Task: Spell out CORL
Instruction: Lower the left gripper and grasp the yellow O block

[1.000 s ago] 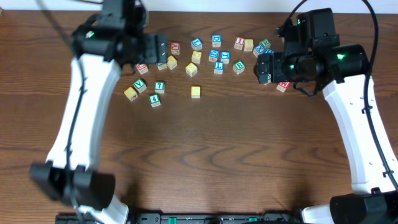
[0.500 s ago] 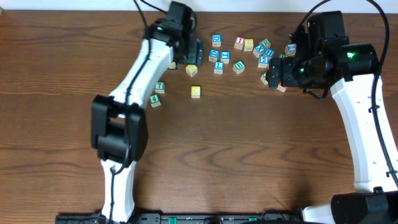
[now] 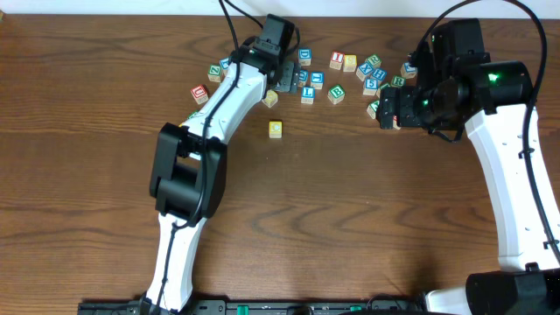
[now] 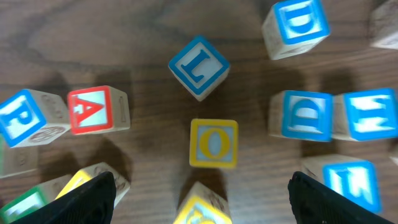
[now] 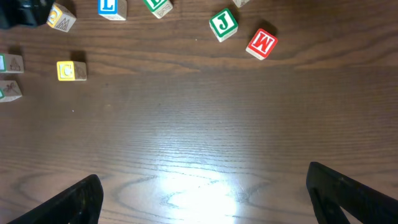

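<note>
Under the left gripper (image 4: 200, 183) — spread wide — lies the O cube (image 4: 213, 143); right gripper (image 5: 204, 174) seemingly wide too.

Left wrist view, on the worktop:
- O cube (image 4: 213, 143): yellow O on a pale face.
- L cube: blue L, just above the O cube.
- A cube (image 4: 93, 110): red A.
- P cube (image 4: 23, 115): blue P, tilted.
- Upper D cube (image 4: 301, 22) and lower D cube (image 4: 306, 116): blue D on each.

Right wrist view:
- L cube (image 5: 109, 6): blue L.
- J cube (image 5: 223, 23): green J.
- M cube (image 5: 260, 42): red M.

Other cube letters are too blurred or small to read.
</note>
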`<state>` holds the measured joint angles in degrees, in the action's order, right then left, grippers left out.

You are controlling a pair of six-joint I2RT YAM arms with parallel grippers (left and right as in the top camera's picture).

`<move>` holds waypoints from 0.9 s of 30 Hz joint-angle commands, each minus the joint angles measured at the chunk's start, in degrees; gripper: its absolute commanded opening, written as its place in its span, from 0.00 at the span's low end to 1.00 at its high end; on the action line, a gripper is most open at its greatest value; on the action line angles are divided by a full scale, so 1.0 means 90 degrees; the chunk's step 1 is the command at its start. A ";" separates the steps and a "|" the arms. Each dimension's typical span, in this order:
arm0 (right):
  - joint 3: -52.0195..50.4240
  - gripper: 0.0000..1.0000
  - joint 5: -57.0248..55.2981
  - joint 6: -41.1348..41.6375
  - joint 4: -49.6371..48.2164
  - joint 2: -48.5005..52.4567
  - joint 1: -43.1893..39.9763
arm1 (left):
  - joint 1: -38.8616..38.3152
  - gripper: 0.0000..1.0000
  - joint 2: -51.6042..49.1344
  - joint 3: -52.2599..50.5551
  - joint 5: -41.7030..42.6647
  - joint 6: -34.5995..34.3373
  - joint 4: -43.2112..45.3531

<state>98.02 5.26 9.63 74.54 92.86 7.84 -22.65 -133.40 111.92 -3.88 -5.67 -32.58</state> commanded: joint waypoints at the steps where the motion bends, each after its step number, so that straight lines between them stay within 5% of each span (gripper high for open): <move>1: 0.0010 0.99 -0.0073 -0.0010 0.0012 -0.0017 -0.0002 | 0.0036 0.86 -0.0257 0.0163 -0.0194 0.0107 0.0163; 20: -0.0036 0.99 -0.0097 -0.0056 0.0024 -0.0017 -0.0002 | 0.0032 0.66 -0.0551 0.0153 -0.0192 0.0104 0.0364; 27: -0.0036 0.99 -0.0095 -0.0053 -0.0015 -0.0017 -0.0002 | 0.0019 0.66 -0.0554 -0.0007 -0.0192 0.0104 0.0568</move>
<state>97.97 5.08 9.61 74.46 92.86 7.84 -22.57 -136.73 111.92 -4.89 -5.08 -28.01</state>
